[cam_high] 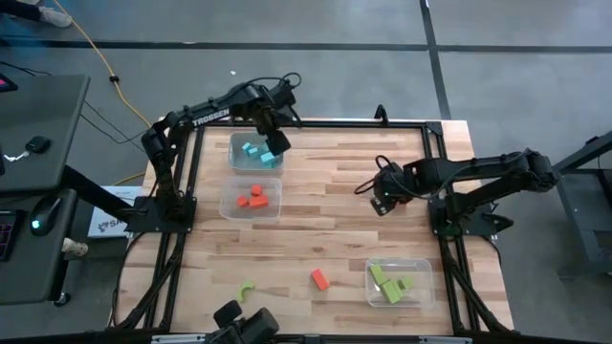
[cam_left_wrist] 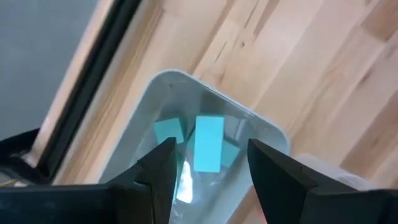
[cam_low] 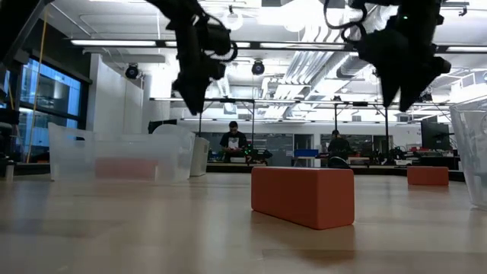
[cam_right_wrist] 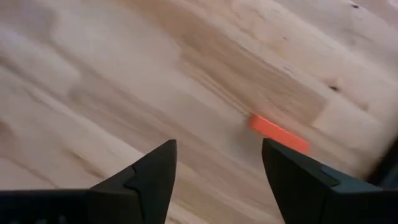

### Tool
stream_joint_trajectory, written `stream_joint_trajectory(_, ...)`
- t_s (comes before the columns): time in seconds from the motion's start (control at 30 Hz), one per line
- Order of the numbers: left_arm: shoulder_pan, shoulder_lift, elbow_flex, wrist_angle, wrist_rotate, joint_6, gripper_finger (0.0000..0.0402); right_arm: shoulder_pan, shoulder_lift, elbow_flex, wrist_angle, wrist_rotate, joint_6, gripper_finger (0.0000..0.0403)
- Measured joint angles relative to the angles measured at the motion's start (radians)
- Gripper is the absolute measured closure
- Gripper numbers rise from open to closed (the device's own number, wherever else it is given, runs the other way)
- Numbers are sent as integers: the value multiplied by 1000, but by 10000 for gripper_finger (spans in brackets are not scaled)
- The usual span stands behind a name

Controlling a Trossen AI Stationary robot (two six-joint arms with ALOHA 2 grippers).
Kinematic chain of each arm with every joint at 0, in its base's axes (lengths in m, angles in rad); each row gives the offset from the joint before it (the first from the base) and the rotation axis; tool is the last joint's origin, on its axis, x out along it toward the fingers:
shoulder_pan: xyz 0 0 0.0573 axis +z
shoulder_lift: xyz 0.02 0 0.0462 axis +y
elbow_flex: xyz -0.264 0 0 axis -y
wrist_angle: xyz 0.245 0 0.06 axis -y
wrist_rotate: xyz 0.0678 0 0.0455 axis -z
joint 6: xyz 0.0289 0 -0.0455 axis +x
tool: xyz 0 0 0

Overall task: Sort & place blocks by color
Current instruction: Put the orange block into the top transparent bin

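A red-orange block [cam_low: 303, 195] lay on the wooden tabletop [cam_low: 152, 228] near the camera. A second red-orange block [cam_low: 428, 176] sat farther back toward the right edge. A clear bin [cam_low: 122, 158] holding something red stood at left. Two dark grippers [cam_low: 192, 84] [cam_low: 399, 68] hung above the tabletop. Two people [cam_low: 233, 141] stood in the room behind.

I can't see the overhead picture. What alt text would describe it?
From above, two dark robot arms work over a wooden table: the left claw hangs open above a clear bin of blue blocks, the right claw hovers open mid-table. Other bins hold red blocks and green blocks; a red block and green arch lie loose.
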Motion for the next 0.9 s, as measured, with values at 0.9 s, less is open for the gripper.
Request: stream_joint_trajectory(0.9, -208, -2, 193, -27, 4, -117, 233, -223, 0, -1, -80, -124, -925, 176)
